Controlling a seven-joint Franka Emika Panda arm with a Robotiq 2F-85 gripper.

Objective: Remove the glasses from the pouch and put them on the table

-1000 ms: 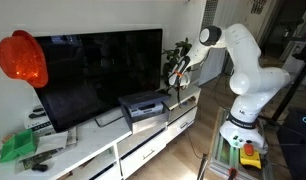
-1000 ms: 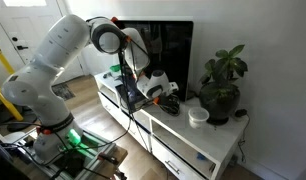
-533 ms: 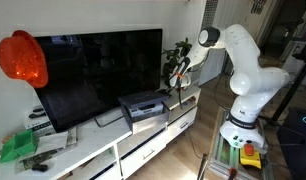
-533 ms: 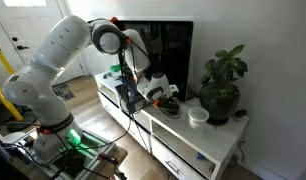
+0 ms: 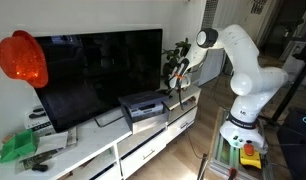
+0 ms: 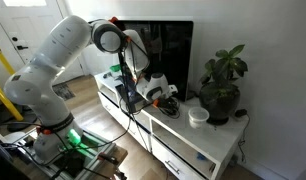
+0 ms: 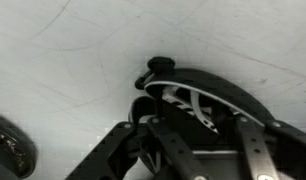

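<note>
Up close, in the wrist view, the gripper point(image 7: 153, 128) comes in from the bottom edge, its dark fingers point(image 7: 123, 140) about half open just over the near rim of the pouch point(image 7: 218, 95). Whether they are clamped on anything or only partway closed I cannot tell, since the tips merge with the dark fabric. The pouch is a black oval lying flat on the white table point(image 7: 73, 50), with its mouth turned toward the camera. Pale curved strips show inside it, which look like the glasses point(image 7: 188, 100), so they sit in the pouch. A small dark knob sticks up at the pouch's far-left end. A dark round object point(image 7: 7, 148) is cut off by the lower left corner, apart from the pouch.

Further out, in an exterior view, the gripper point(image 6: 151, 92) hangs low over the table point(image 6: 208, 140) with the pouch point(image 6: 165, 103) directly beneath it. A white bowl point(image 6: 198, 116) stands just beside the pouch, and a potted plant point(image 6: 221, 85) is beyond that, near the table's end. The black TV point(image 6: 168, 50) stands behind them.

In an exterior view from the opposite end, a grey box point(image 5: 143, 105) sits on the table in front of the TV point(image 5: 93, 70). The white arm point(image 5: 243, 60) reaches over to the plant's end, and a green bundle point(image 5: 18, 145) lies at the nearest end.
</note>
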